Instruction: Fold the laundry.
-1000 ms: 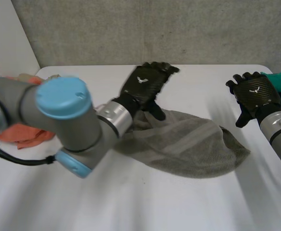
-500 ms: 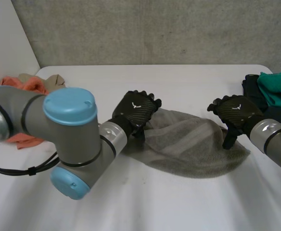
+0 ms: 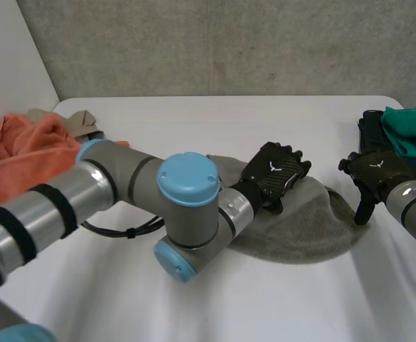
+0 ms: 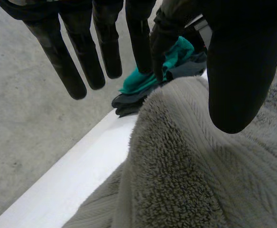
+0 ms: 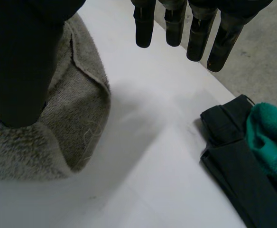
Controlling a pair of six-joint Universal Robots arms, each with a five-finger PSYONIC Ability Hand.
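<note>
While the grey towel (image 3: 315, 221) lies on the bench (image 3: 194, 117), the left hand (image 3: 273, 178) over it and the right hand (image 3: 375, 171) at its end show straight fingers (image 4: 79, 71) holding nothing. The left arm (image 3: 186, 182) hides the towel's left part; a teal cloth (image 3: 411, 128) sits right, an orange cloth (image 3: 23, 153) left.

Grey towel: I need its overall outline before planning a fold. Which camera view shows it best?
The head view: the grey towel lies there nearly whole on the white table, one side behind the left arm. The left wrist view gives a close patch of pile beneath the left hand; the right wrist view, one end.
</note>
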